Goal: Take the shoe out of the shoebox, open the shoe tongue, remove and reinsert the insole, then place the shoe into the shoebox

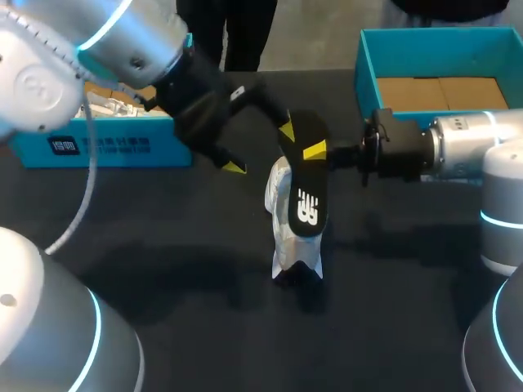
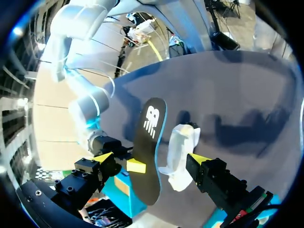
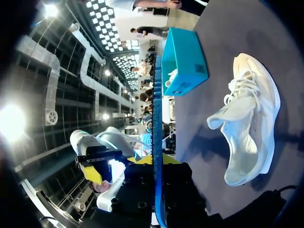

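Right wrist view alone shows laces (image 3: pixel 241 88) on shoe (image 3: pixel 251 142); right claw (image 3: pixel 153 160) grips insole (image 1: pixel 306 200), left claw (image 2: pixel 152 158) wide

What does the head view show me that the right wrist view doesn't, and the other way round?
Only the head view: the open shoebox on the robot's right side, its brown floor showing, and the printed face of the black insole. Only the right wrist view: the laces and tongue of the white shoe, and the insole seen edge-on. Both: the right gripper shut on the insole, the shoe out of the box, the open left gripper close by, and the other teal box with white things inside.
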Controlling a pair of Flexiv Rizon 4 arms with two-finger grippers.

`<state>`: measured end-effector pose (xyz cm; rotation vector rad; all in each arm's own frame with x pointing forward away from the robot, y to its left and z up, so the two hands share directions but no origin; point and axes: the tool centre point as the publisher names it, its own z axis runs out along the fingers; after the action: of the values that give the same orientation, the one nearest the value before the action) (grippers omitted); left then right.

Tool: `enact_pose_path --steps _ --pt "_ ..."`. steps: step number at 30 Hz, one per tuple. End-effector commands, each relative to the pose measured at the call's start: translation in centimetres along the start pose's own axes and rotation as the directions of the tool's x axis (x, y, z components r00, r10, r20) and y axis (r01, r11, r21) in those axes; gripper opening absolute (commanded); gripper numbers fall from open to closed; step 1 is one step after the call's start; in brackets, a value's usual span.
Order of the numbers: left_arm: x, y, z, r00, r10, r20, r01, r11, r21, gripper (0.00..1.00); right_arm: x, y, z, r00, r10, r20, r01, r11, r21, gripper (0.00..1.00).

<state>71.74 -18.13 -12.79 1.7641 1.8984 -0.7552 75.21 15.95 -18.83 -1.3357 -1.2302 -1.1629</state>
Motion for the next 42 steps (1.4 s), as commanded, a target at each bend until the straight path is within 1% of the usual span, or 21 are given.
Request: enact_pose_path --steps 1,4,6,7,10,11,12,19,24,29,31,36,42 --pt "0.9 -0.6 -0.1 0.916 0.024 0.401 -0.023 1.0 -0.007 1.0 0.1 -0.4 -0.2 1.0 0.005 0.001 -0.005 1.0 -0.003 0.0" --pt "0.7 -0.8 -0.2 0.897 0.063 0.438 -0.062 0.998 -0.017 1.0 -0.1 -0.4 -0.3 1.0 0.008 -0.01 -0.008 1.0 -0.004 0.0" --pt "0.4 -1.0 -0.4 0.874 0.071 0.481 -0.073 0.997 -0.015 1.0 -0.1 -0.5 -0.3 1.0 0.009 -0.012 -0.009 1.0 -0.002 0.0" --pt "0.4 -1.1 -0.5 0.863 0.096 0.497 -0.092 0.995 -0.033 1.0 -0.1 -0.5 -0.2 1.0 0.009 -0.012 -0.009 1.0 -0.002 0.0" --pt "0.2 -1.2 -0.6 0.85 0.113 0.515 -0.11 0.993 -0.036 1.0 -0.1 -0.5 -0.3 1.0 0.01 -0.012 -0.01 1.0 -0.002 0.0" --pt "0.1 -1.2 -0.6 0.849 0.101 0.518 -0.101 0.994 -0.029 1.0 -0.1 -0.5 -0.3 1.0 0.011 -0.012 -0.011 1.0 -0.001 0.0" --pt "0.0 -1.2 -0.7 0.847 0.123 0.518 -0.114 0.992 -0.049 1.0 -0.1 -0.5 -0.3 1.0 0.012 -0.012 -0.012 1.0 0.001 0.0" --pt "0.0 -1.2 -0.7 0.847 0.123 0.518 -0.114 0.992 -0.049 1.0 0.0 -0.4 -0.4 1.0 0.021 -0.005 -0.021 1.0 0.008 0.0" --pt "0.0 -1.2 -0.7 0.847 0.123 0.518 -0.114 0.992 -0.049 1.0 0.1 -0.9 -0.6 0.999 0.034 -0.039 -0.034 0.999 -0.001 0.0" --pt "0.0 -1.2 -0.7 0.847 0.123 0.518 -0.114 0.992 -0.049 1.0 0.4 -1.0 -1.0 0.998 0.041 -0.04 -0.042 0.999 -0.014 0.0" --pt "0.4 -1.1 -0.5 0.841 0.082 0.535 -0.084 0.996 -0.021 1.0 0.7 -0.9 -1.1 0.999 0.034 -0.039 -0.035 0.999 -0.021 0.0" --pt "1.5 -0.4 -0.1 0.835 0.046 0.548 -0.044 0.999 -0.016 1.0 1.2 -0.9 -1.2 0.999 0.021 -0.044 -0.022 0.999 -0.032 0.0" --pt "2.4 0.8 0.5 0.843 0.072 0.533 -0.037 0.996 -0.077 1.0 1.4 -1.1 -0.7 0.998 0.033 -0.048 -0.034 0.999 -0.029 0.0"
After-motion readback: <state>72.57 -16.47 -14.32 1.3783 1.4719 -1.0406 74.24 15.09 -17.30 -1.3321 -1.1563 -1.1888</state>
